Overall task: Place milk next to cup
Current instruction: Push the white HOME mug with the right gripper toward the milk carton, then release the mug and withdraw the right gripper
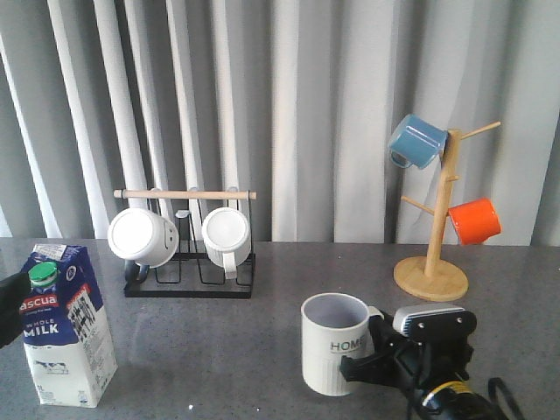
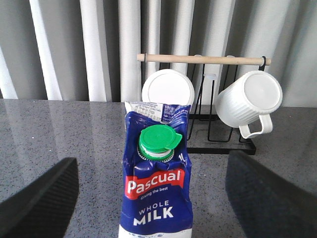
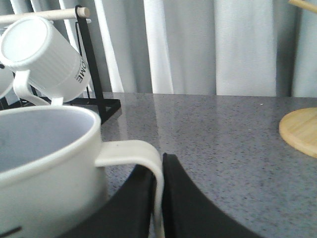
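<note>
The milk (image 1: 66,328) stands upright at the front left of the table, a blue-and-white carton with a green cap. In the left wrist view the milk (image 2: 156,193) sits between my left gripper's (image 2: 151,158) two fingers, which are wide apart and clear of its sides. Only a black edge of that gripper (image 1: 9,306) shows in the front view. The cup (image 1: 337,346), a cream ribbed mug marked "HOME", stands at the front centre-right. My right gripper (image 1: 372,357) is shut on its handle. In the right wrist view the handle (image 3: 143,151) is pinched between the black fingers (image 3: 198,208).
A black rack with a wooden bar (image 1: 188,194) holds two white mugs (image 1: 142,236) at the back left. A wooden mug tree (image 1: 431,271) at the back right carries a blue mug (image 1: 416,140) and an orange mug (image 1: 475,220). A grey curtain hangs behind.
</note>
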You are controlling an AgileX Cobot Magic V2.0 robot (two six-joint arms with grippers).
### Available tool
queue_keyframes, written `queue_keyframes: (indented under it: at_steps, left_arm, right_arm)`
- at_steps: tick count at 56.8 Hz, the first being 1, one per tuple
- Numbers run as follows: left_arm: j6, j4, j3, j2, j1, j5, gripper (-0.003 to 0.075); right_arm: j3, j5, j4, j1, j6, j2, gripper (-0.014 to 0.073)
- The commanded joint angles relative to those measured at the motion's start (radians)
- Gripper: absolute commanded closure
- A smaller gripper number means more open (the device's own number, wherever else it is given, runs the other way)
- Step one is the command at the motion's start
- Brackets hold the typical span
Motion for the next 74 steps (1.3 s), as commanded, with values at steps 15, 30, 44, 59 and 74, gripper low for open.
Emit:
queue_keyframes:
  at_steps: [15,30,44,59,74]
  left_arm:
    - [-0.001,-0.004,-0.036,-0.012,-0.006,-0.068,0.0146]
    - [-0.001,-0.004,-0.036,-0.012,-0.006,-0.068,0.0146]
    - [-0.001,-0.004,-0.036,-0.012,-0.006,-0.067,0.0146]
    - [-0.001,-0.004,-0.036,-0.012,-0.006,-0.061,0.0146]
    - [-0.001,-0.004,-0.036,-0.012,-0.006,-0.061,0.0146]
  right_arm:
    - [-0.144,-0.036,0.219,0.158,-0.061,0.090,0.0524]
    - [-0.103,-0.045,0.222,0.174,-0.063,0.095,0.0386]
    - [0.087,-0.128,0.168,0.156,-0.077,-0.032,0.0270]
    - [0.182,0.136,-0.089,-0.004,-0.127,-0.324,0.0262]
    - [0.121,0.387,-0.192,-0.229,-0.053,-0.619,0.0262]
